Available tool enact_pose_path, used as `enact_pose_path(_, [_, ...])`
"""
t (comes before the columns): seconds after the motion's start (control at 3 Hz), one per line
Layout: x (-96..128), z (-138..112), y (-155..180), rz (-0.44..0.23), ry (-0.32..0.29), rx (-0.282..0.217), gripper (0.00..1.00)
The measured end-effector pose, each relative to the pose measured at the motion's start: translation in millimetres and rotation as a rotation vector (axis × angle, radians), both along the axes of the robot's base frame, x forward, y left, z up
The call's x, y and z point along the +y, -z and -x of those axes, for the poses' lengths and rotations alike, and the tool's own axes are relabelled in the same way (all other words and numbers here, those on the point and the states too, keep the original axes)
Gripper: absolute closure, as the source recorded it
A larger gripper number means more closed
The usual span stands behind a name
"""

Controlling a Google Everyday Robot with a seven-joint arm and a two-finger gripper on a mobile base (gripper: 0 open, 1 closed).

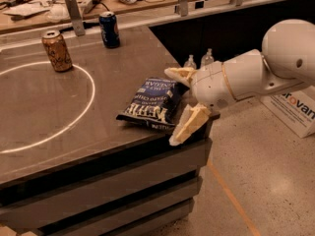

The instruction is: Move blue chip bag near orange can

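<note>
The blue chip bag (153,103) lies flat near the right front edge of the dark table (74,132), its white lettering facing up. The orange can (56,50) stands upright at the far left, on the white circle line. My gripper (176,106) comes in from the right at the table's edge. Its two pale fingers are spread wide, one finger (180,73) by the bag's far right corner and the other (187,125) by its near right corner. The bag's right end lies between them, not clamped.
A dark blue can (109,29) stands at the back of the table. A white circle (86,102) is drawn on the tabletop. Two clear bottles (199,59) stand behind the table's right edge. A cardboard box (294,111) sits on the floor at right.
</note>
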State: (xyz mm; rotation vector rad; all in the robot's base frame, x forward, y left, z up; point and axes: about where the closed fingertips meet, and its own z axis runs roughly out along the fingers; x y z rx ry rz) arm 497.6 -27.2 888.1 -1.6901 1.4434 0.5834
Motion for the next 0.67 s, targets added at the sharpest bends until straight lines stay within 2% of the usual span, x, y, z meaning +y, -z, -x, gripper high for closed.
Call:
enact_pose_path(0.33, [9.9, 3.7, 10.9, 0.014, -0.021, 0.015, 0.25])
enact_pose_path(0.67, [13.7, 4.9, 11.0, 0.023, -0.035, 0.011, 0.56])
